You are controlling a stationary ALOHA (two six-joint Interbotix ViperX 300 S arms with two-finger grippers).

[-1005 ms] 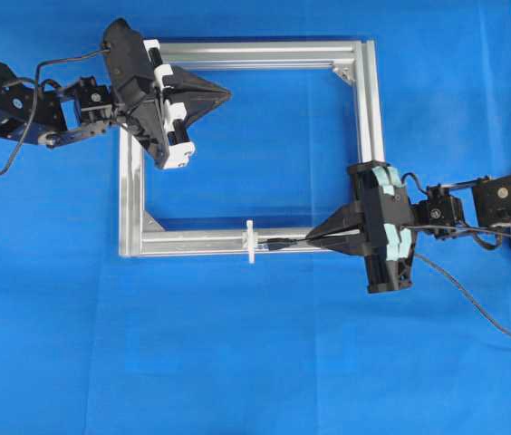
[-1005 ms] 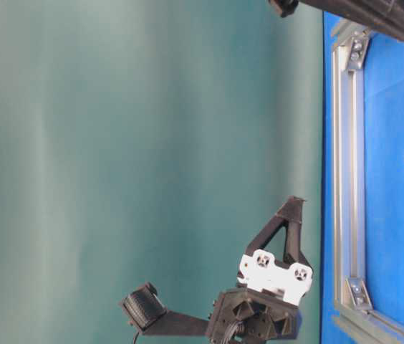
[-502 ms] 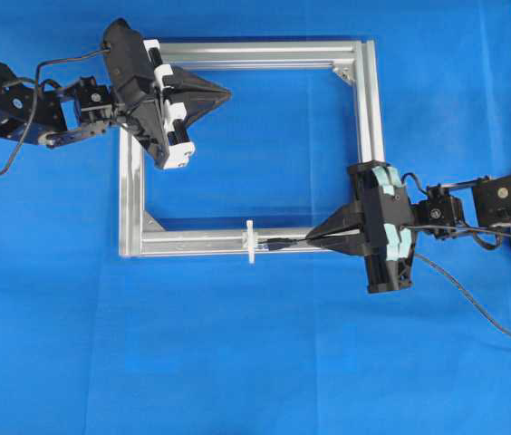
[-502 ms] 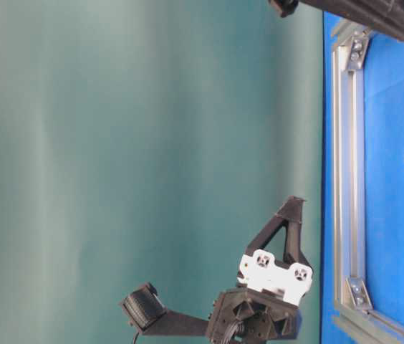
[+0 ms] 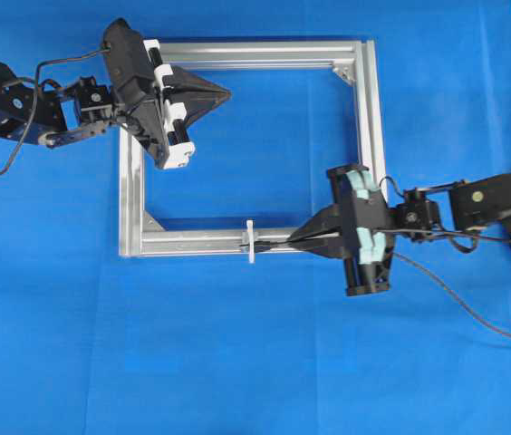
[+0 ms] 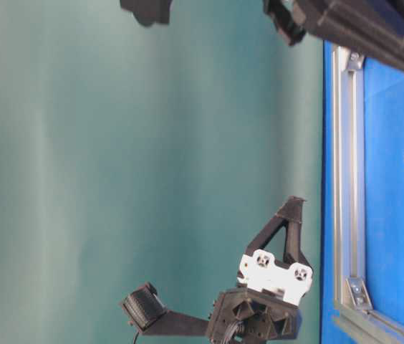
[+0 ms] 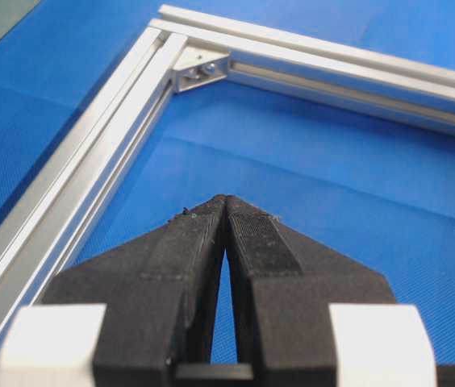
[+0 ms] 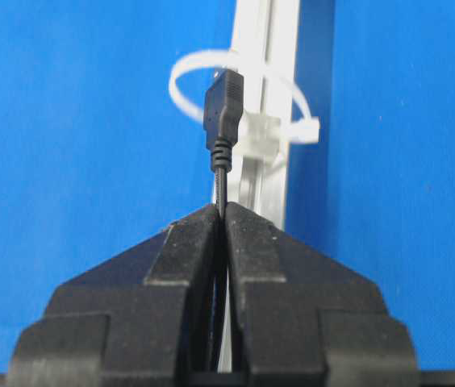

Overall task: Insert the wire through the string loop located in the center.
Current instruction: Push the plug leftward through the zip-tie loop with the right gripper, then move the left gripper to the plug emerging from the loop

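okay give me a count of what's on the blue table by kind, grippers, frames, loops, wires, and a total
Grippers: 2, the left gripper and the right gripper
Aluminium frame: 1
String loop: 1
Wire: 1
Total: 5

Wire (image 8: 223, 121) tip just through string loop (image 8: 240, 89) across frame bar (image 8: 264, 48).

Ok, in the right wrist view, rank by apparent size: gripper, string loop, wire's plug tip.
1. right gripper, though it sits nearest the camera
2. string loop
3. wire plug tip, smallest
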